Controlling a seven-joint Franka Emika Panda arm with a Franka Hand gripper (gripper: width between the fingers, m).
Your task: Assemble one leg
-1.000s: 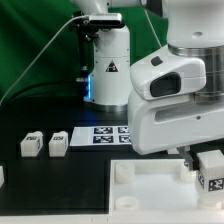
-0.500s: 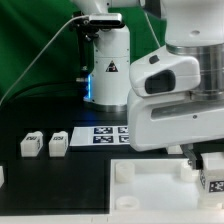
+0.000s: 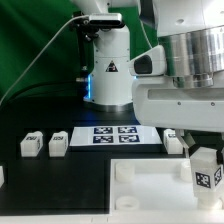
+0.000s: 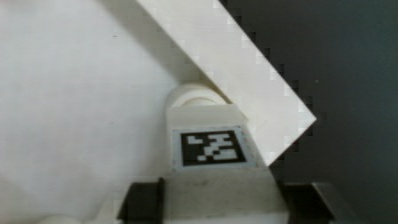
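Note:
My gripper (image 3: 204, 151) is shut on a leg (image 3: 206, 172), a small white oblong block with a black-and-white tag. It holds the leg upright over the right part of the large white tray-like piece (image 3: 150, 186). In the wrist view the leg (image 4: 215, 138) sits between the two dark fingers (image 4: 146, 201), tag facing the camera, with the tray piece's white surface (image 4: 71, 100) below it. Two more legs (image 3: 31, 144) (image 3: 57, 143) lie on the black table at the exterior view's left. Another (image 3: 173, 142) lies just behind the held one.
The marker board (image 3: 110, 134) lies flat behind the tray piece. The arm's white base (image 3: 108, 70) stands at the back. A white part (image 3: 2, 176) shows at the left edge. A round corner socket (image 3: 124, 172) rises on the tray piece's left.
The arm's bulk has turned, uncovering the marker board's right half and the leg behind. The held leg has shifted slightly to the exterior view's left.

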